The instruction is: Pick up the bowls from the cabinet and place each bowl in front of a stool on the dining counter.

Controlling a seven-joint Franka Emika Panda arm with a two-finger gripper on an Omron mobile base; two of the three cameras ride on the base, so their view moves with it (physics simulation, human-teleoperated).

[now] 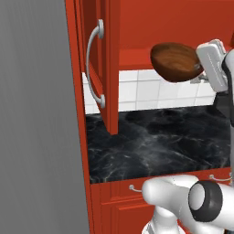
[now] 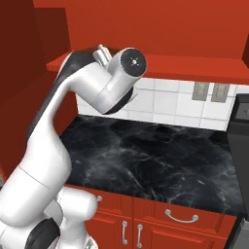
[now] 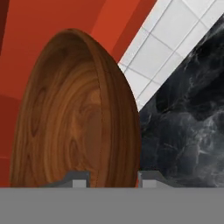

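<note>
The glossy reddish-brown bowl [image 1: 176, 61] hangs tilted on its side in front of the open red cabinet [image 1: 137, 27], above the black worktop. My gripper [image 1: 200, 72] is shut on the bowl's rim from the right. In the hand view the bowl [image 3: 74, 118] stands on edge, its wood-grained inside facing left, with the rim between my fingertips at my gripper [image 3: 114, 179]. The cabinet door [image 1: 109, 68] with its curved white handle [image 1: 93, 64] stands open to the left of the bowl. The cream bowl, the stools and the dining counter are out of view.
A black marbled worktop [image 1: 160, 141] runs below, backed by white tiles [image 1: 151, 91], with red drawers [image 2: 180, 214] under it. A tall grey panel [image 1: 36, 137] closes the left side. Wall outlets [image 2: 200, 91] and a dark appliance [image 2: 240, 146] sit at the right.
</note>
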